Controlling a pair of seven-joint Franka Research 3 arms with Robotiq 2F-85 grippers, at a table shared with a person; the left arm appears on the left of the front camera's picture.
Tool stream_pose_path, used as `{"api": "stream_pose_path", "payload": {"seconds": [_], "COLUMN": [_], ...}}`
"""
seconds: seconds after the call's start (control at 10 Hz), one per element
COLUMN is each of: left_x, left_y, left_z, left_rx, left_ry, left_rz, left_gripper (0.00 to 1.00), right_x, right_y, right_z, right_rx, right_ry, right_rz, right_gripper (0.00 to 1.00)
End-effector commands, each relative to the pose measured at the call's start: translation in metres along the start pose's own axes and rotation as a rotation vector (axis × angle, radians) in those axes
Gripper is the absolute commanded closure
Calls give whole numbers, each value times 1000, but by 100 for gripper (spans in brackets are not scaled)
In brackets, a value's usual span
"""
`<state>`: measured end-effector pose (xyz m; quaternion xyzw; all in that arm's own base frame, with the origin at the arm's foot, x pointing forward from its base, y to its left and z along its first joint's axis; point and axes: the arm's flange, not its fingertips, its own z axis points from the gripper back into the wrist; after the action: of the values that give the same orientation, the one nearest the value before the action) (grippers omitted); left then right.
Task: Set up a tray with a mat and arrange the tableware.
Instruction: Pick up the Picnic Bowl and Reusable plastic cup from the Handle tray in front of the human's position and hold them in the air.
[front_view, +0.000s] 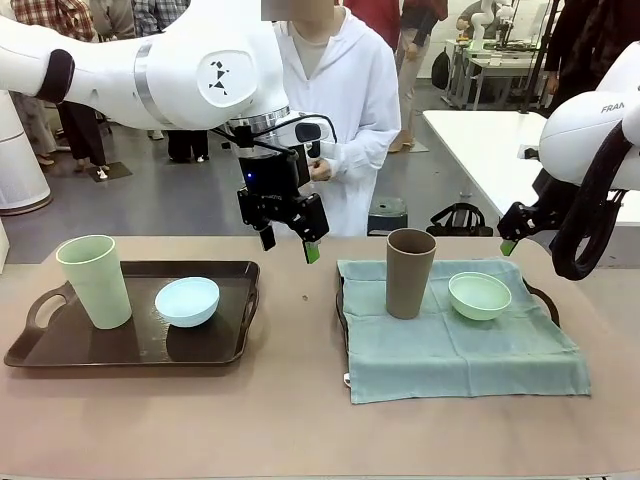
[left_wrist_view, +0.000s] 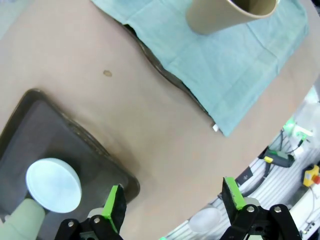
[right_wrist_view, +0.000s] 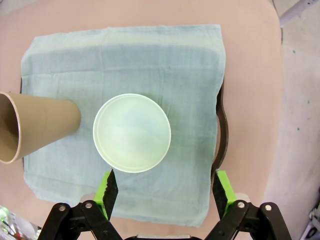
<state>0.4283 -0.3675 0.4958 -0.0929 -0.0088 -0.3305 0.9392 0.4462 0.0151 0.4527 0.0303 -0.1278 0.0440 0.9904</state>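
Left pincer (front_view: 290, 244) and right pincer (right_wrist_view: 165, 185) spread, matte brown tumbler (front_view: 410, 272), round mint bowl (front_view: 479, 295), creased cloth mat (front_view: 450, 345)

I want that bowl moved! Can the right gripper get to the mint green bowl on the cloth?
Probably yes. The right gripper hangs open above the mint green bowl, with nothing between them. The brown tumbler stands off to one side.

Seen from my side: pale green tumbler (front_view: 95, 280) & brown tumbler (front_view: 410, 272) look matt, smooth, plastic-like. The light blue bowl (front_view: 187, 301) & mint green bowl (front_view: 479, 295) have the same finish. The mat (front_view: 460, 345) is soft woven cloth, creased. The tray (front_view: 130, 345) is dark, semi-gloss. The table (front_view: 300, 420) is smooth, matt. My left hand (front_view: 290, 243) is black w/ rubbery-looking green pads (front_view: 313, 251).
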Motion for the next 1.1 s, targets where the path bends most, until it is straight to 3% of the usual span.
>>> {"api": "stream_pose_path", "payload": {"seconds": [0.0, 0.2, 0.3, 0.5, 0.8, 1.0], "left_x": [-7, -59, -90, -146, -222, -253], "left_y": [-5, 40, 64, 110, 177, 206], "left_z": [34, 69, 83, 105, 119, 111], "left_rx": [104, 199, 187, 157, 105, 50], "left_ry": [-6, 20, 32, 59, -7, -33], "left_rz": [45, 251, 306, 387, 489, 529], "left_gripper": [0, 0, 0, 0, 0, 0], "right_x": [0, -35, -47, -63, -79, -80], "right_y": [0, -17, -24, -36, -57, -61], "right_z": [0, 23, 26, 34, 43, 43], "right_rx": [0, -33, -39, -47, -30, -35], "right_ry": [0, -19, -17, -29, -39, -28], "right_rz": [0, -55, -67, -102, -162, -179], "right_gripper": [2, 2, 2, 2, 2, 2]}}
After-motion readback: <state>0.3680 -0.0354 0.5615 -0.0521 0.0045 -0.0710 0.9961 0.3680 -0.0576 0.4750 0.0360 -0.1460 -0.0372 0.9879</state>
